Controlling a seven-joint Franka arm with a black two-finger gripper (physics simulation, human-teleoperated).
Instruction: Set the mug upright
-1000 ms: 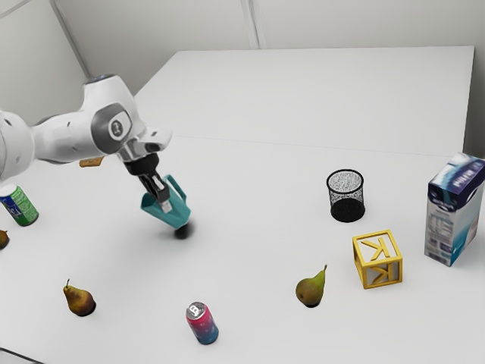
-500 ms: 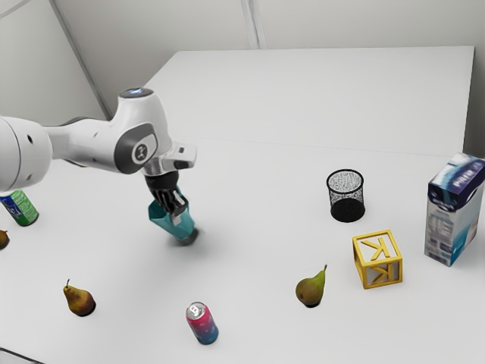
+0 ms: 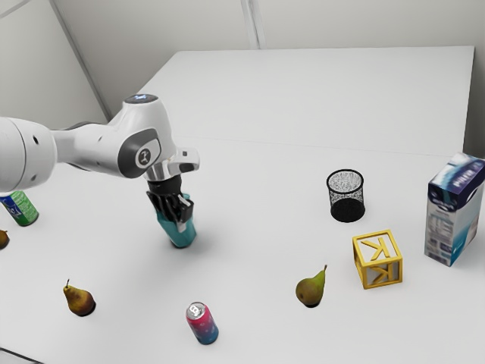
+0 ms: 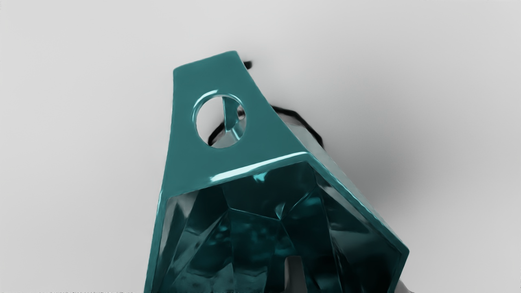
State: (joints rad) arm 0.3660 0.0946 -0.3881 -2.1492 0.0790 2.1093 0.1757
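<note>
The gripper (image 3: 182,218) is at the teal mug (image 3: 180,236), on the exterior view's left. The mug's opening faces up toward the hand and its body leans a little; whether its base rests flat on the table, I cannot tell. In the wrist view, the gripper (image 4: 349,280) has one finger inside the mug (image 4: 215,162) and the other outside, shut on the side wall between them. The handle, with its round hole, points away from the fingers. Part of the rim is hidden behind the hand in the exterior view.
On the white table (image 3: 250,303) stand a pink-blue can (image 3: 202,324) and a brown pear (image 3: 79,299) near the front. Farther to the exterior view's right are a green pear (image 3: 311,289), yellow block (image 3: 377,259), black mesh cup (image 3: 346,196) and carton (image 3: 453,211). A green can (image 3: 21,208) lies far left.
My hand has moved toward the exterior view's right and lower, carrying the mug. The mug has swung from a strong tilt to nearly upright, its handle turning out of sight behind the hand.
</note>
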